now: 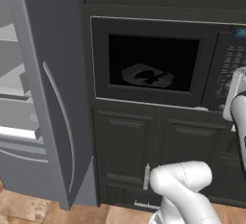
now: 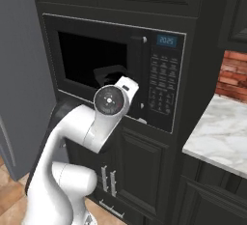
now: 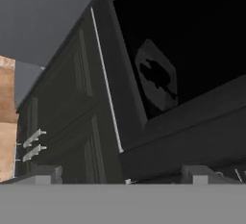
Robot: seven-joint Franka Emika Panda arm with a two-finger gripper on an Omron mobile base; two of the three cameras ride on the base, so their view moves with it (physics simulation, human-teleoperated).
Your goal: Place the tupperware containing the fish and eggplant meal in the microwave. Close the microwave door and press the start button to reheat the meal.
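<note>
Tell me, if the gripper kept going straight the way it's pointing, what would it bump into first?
Probably the microwave door. The hand view looks straight at its dark frame and glass window, with the tupperware behind the glass. How near the gripper is can't be judged.

Whitish tupperware (image 1: 146,76) (dark food inside) behind shut microwave door (image 1: 153,62)

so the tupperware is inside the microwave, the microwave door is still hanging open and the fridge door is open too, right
Not quite: the microwave door is shut. The left base view shows it flush with the microwave front, with the tupperware visible through its dark glass window. The rest holds: the tupperware is inside, and the fridge door stands open, its shelves showing at the left.
</note>
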